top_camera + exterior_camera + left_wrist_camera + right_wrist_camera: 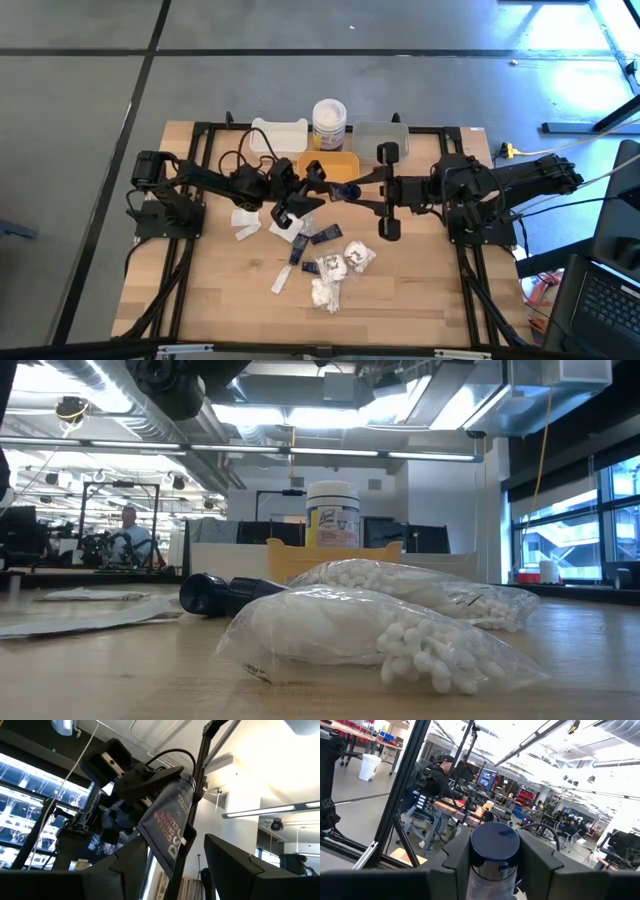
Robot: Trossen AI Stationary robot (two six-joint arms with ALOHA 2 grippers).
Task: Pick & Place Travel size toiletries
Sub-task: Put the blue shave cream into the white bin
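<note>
The right gripper [495,865] is clamping a dark-capped tube [495,851]; the left gripper [318,180] is closing beside it, over the yellow tray [335,163].

The wooden table [200,300] bears trays [330,163] and a jar [328,123] at twelve o'clock, toiletries [330,270] centrally.

Both arms are crowding the space over the yellow tray [335,163]; toiletries [318,255] are cluttering mid-table, leaving bare wood [420,290] open on either side.
</note>
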